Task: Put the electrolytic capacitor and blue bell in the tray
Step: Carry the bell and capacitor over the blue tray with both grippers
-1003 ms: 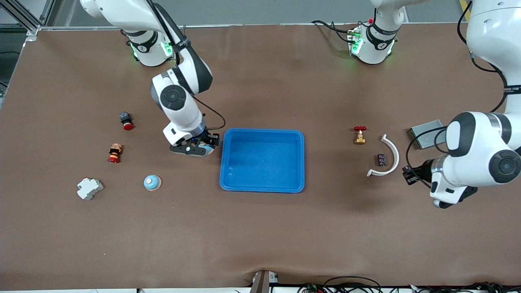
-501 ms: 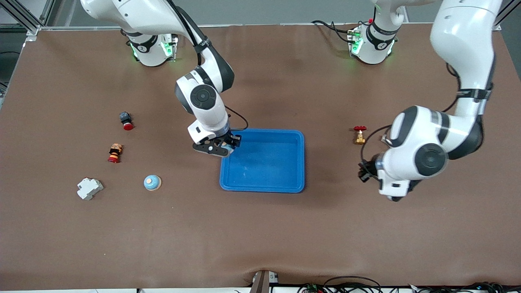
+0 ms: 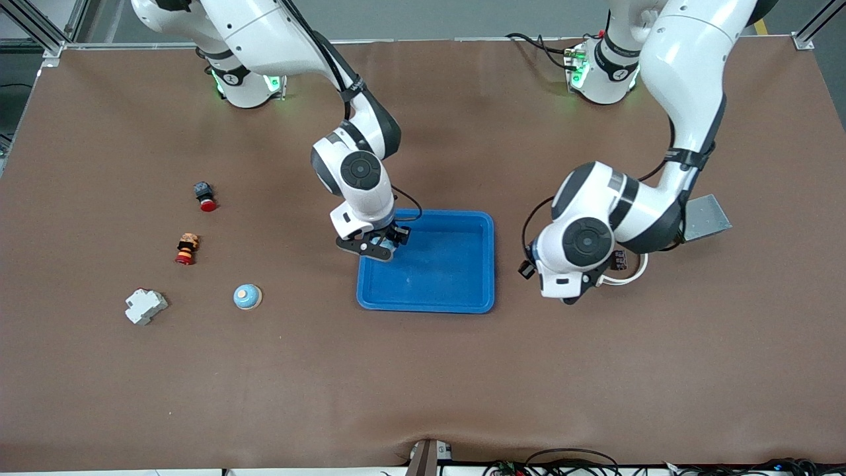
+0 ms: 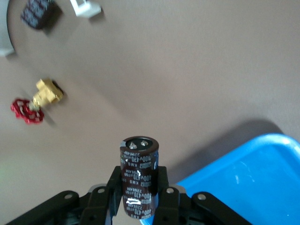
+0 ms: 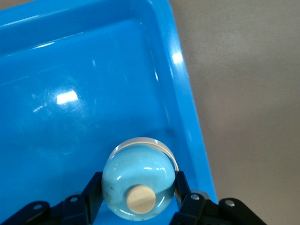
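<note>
Table (image 3: 423, 370): one brown surface; you see every part below resting on it or hanging over it.
Tray (image 3: 462, 301): one shallow blue tray, mid-table, nothing resting in it yet.
Right arm: over the last second it edges from just beside the tray to just inside its rim, so you can judge its drop as imminent.
Left arm: in the same second it travels from its end of the table toward the tray and now hangs over bare table just beside the tray's rim; it has a short way to go.
Right gripper (image 5: 138, 206): clamped on a blue bell (image 5: 138, 183), poised over the tray's interior beside the rim.
Left gripper (image 4: 138, 199): clamped on the electrolytic capacitor (image 4: 139, 176), one dark cylinder held upright, tray corner just ahead.
Blue bells: two; you find the second bell (image 3: 247, 296) loose on the table toward the right arm's end.
Grey plate (image 3: 706, 217): one, partly hidden by the left arm.
White curved strip (image 3: 636, 274): one.
White block (image 3: 145, 306): one.
Small dark component (image 4: 41, 13): one, possibly a second capacitor.
Brass valve (image 4: 35, 101): one, red handwheel.
Striped red-tipped part (image 3: 186, 248): one.
Red-capped button (image 3: 205, 195): one.
</note>
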`<state>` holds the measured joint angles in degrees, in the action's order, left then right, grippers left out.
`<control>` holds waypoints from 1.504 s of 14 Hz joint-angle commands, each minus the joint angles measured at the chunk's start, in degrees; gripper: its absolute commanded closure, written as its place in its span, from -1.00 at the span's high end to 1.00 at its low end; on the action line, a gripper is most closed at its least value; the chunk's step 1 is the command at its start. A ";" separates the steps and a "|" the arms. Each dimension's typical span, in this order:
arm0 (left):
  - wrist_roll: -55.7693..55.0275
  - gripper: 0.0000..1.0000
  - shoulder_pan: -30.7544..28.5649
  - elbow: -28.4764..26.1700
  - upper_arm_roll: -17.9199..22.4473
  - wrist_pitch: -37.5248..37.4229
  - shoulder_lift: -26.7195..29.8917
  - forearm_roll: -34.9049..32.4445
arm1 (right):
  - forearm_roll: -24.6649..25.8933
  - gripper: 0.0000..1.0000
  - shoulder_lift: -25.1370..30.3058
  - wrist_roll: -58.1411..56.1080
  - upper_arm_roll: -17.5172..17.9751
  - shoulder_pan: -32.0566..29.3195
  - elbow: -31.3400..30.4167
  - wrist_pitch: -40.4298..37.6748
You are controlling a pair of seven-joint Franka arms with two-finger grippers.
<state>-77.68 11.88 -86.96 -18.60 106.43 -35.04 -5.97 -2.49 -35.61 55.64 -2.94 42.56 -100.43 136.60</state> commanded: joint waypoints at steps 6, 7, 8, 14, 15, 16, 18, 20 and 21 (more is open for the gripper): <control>-11.08 -1.00 9.46 1.09 0.84 0.44 -4.16 -1.51 | -0.85 -1.00 -5.87 3.15 -0.40 1.30 5.86 -0.19; -11.96 -1.00 10.26 1.09 0.84 0.53 -4.68 -1.51 | -0.77 -1.00 -6.40 4.11 -0.40 1.39 6.38 -0.10; -12.75 -1.00 10.70 1.09 0.84 0.62 -5.04 -1.51 | -0.76 -1.00 -7.01 4.56 -0.40 1.82 7.08 -0.19; -13.90 -1.00 12.55 1.09 0.84 3.86 -7.14 -1.51 | -0.76 -0.09 -9.21 7.72 -0.40 2.09 9.19 -0.45; -13.90 -1.00 12.55 1.09 0.84 5.35 -7.76 -1.51 | -0.76 0.99 -9.13 8.25 -0.40 2.18 9.28 -0.46; -13.82 -1.00 12.55 1.09 0.93 7.02 -8.03 -1.59 | -0.59 1.00 -9.04 7.99 -0.40 2.53 9.55 -0.54; -13.90 -1.00 12.47 1.09 0.93 9.93 -8.82 -2.64 | -0.15 1.00 -8.69 7.46 -0.49 2.80 10.51 -2.38; -13.99 -1.00 12.46 1.09 0.93 12.48 -9.35 -2.65 | 0.20 1.00 -8.60 7.11 -0.49 2.53 13.49 -7.37; -13.99 -1.00 12.46 1.09 0.93 13.53 -9.70 -2.56 | 0.20 1.00 -8.43 5.54 -0.49 2.18 15.42 -10.53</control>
<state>-90.40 23.71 -86.94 -18.04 118.49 -44.03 -7.34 -2.46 -43.22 62.18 -2.97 44.82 -89.95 131.45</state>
